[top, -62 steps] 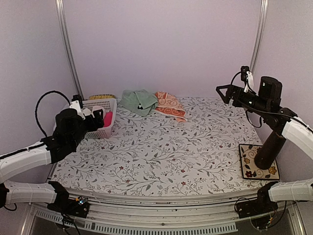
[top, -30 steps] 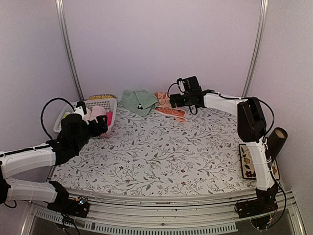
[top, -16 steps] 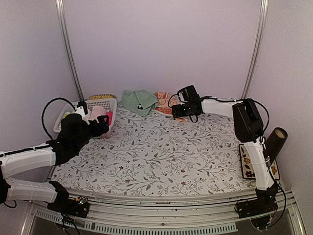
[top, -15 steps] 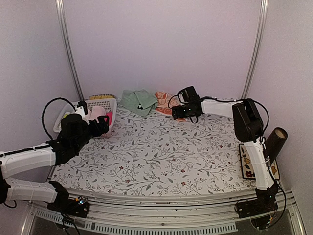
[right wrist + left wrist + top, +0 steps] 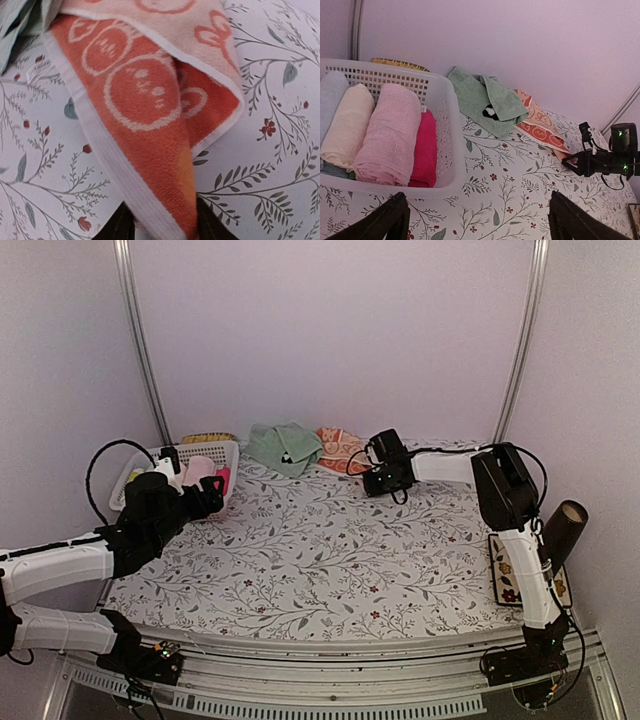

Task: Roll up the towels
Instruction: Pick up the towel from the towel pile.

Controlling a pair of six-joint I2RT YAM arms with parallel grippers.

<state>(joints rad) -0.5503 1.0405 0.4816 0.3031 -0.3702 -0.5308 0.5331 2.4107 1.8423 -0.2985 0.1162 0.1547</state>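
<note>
Along the near part of the table point(image 5: 330, 580) no cloth is laid out and nothing rolled is seen. Near the right edge a patterned tile point(image 5: 525, 575) is set, with a dark cylinder point(image 5: 565, 525) above it.

Toward the left edge, the left gripper point(image 5: 477, 215) is held above the table with its jaws spread wide and nothing between them. Just beyond it, toward the far left corner, a white lattice basket point(image 5: 447, 150) is stood, and four rolled cloths are packed in it side by side.

Farther on, the right gripper point(image 5: 165, 227) is stretched out low to the far edge, near its middle. Its jaws are partly drawn together, and the near corner of the orange towel point(image 5: 150, 100) is bunched into a ridge between them, so a pinch on that corner is judged to be made; how firm it is cannot be told. The rest of that towel is spread loosely and folded over itself along the far edge. Just to its left, touching or overlapping it, the green towel point(image 5: 283, 447) is heaped in loose folds with its small dark-and-white mark showing.

The task is judged to be at its very start: neither towel is flattened or rolled. The orange one has to be drawn onto open table, smoothed and rolled, and the green one is untouched.
</note>
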